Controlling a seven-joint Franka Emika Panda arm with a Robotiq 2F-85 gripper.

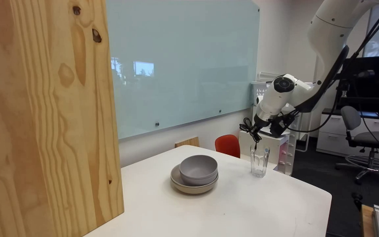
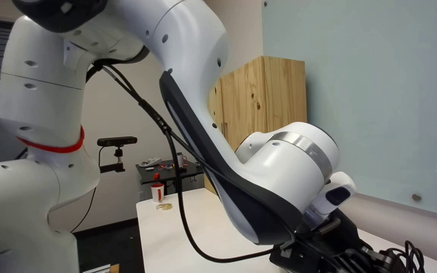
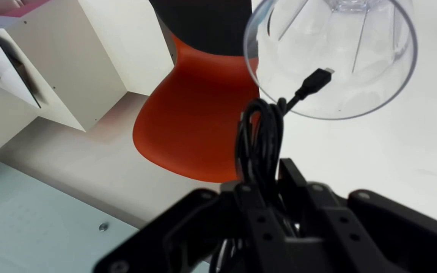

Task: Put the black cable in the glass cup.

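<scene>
The white bench [image 1: 258, 204] spreads under the glass tumbler [image 1: 259, 164]. In an exterior view, an orange chair [image 1: 228, 145] stands beyond the tumbler and stacked grey bowls [image 1: 198, 178] sit left of it. Higher than the tumbler's rim, my hand [image 3: 266, 182] is clamped on the looped black USB cable [image 3: 260, 138]; its plug [image 3: 316, 81] is at the tumbler's mouth, and whether it dips inside I cannot tell.

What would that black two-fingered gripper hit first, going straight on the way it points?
The gripper, holding a coiled black cable, would probably meet the curved orange chair first, though depth is unclear and the edge of the white table might come sooner. The clear glass tumbler looks off to one side.
</scene>
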